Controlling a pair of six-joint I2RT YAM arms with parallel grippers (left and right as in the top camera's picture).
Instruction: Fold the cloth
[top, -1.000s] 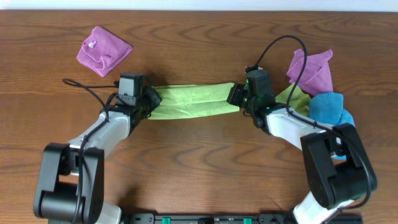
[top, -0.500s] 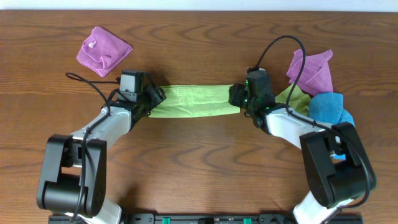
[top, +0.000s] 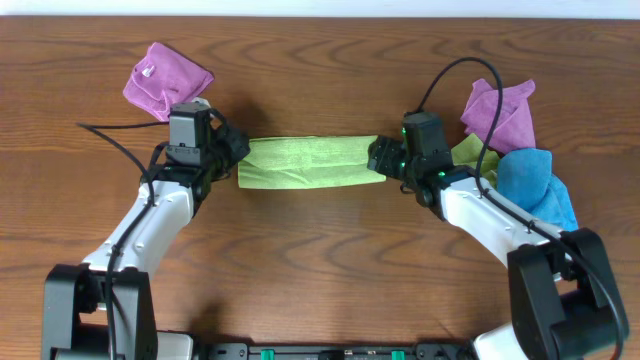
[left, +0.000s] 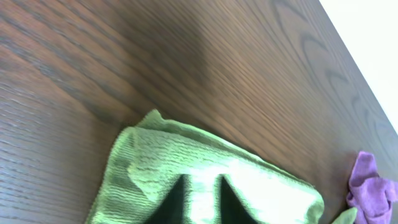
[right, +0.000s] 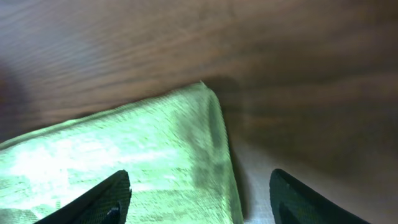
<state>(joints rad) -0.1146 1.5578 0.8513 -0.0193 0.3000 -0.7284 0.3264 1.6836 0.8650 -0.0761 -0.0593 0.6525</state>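
Observation:
The lime-green cloth (top: 310, 163) lies on the wooden table as a long narrow strip running left to right. My left gripper (top: 232, 152) sits at the strip's left end. In the left wrist view its fingers (left: 180, 193) hover close together over the cloth (left: 155, 168), the gripper (left: 201, 182) nearly shut with nothing in it. My right gripper (top: 380, 157) is at the strip's right end. In the right wrist view this gripper (right: 199, 202) stands open, one finger over the cloth (right: 124, 155) and the other over bare wood past its edge.
A folded purple cloth (top: 165, 80) lies at the back left. At the right sits a pile: a purple cloth (top: 500, 110), a blue cloth (top: 535, 185) and a duller green cloth (top: 470, 152) under them. The right arm's cable loops above that pile.
Both grippers let go of the strip's ends. The left gripper lifted and is closing again; the right one opened wide and stays at its end. The cloth lies flat.

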